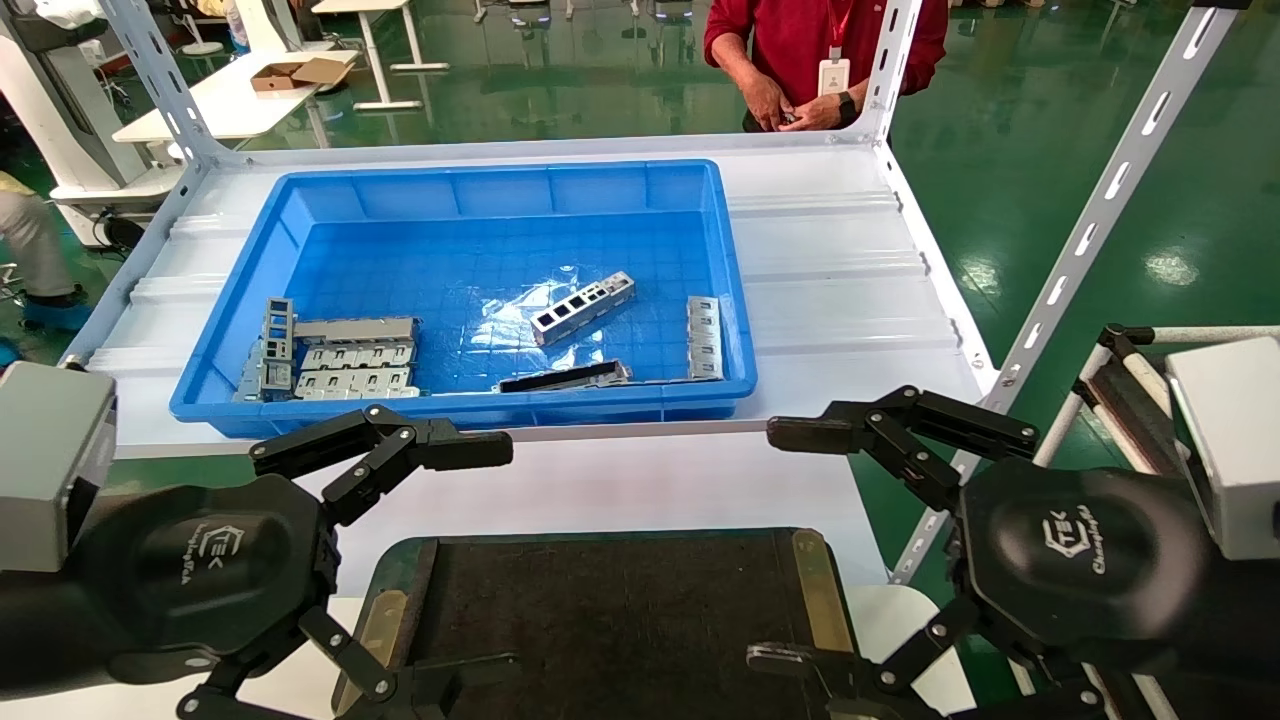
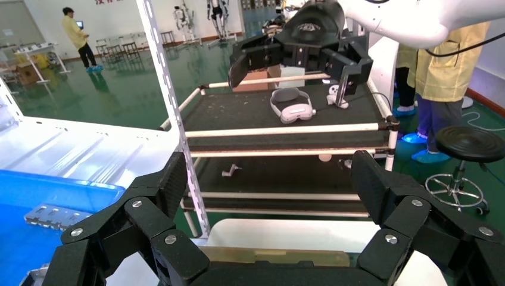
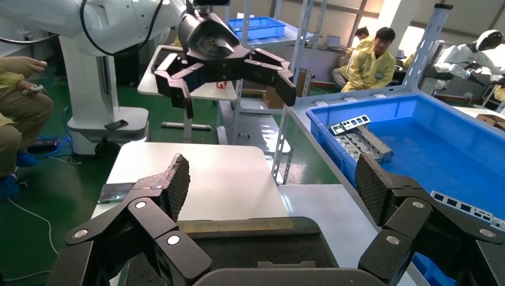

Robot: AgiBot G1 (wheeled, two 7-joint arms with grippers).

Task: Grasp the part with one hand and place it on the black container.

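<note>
Both claws are spread wide and hold nothing: the left gripper (image 1: pixel 470 560) hangs over the near left edge of the black container (image 1: pixel 620 610), the right gripper (image 1: pixel 790 545) over its near right edge, fingers well apart in each wrist view too. The part (image 1: pixel 583 307), that silvery bar with its row of cut-outs, lies tilted on the floor of the blue bin (image 1: pixel 460 190), near the middle, untouched and well apart from either claw. Beside it in the bin: stacked grey brackets (image 1: pixel 340 357) at the left, a flat dark strip (image 1: pixel 565 377) near the front wall, another grey piece (image 1: pixel 703 337) at the right. The bin's front wall stands between the claws and the part. The bin sits on a white shelf (image 1: pixel 840 260) with perforated uprights, the container on a separate white table in front; beyond, a glossy green floor and a person in red (image 1: pixel 800 50).
</note>
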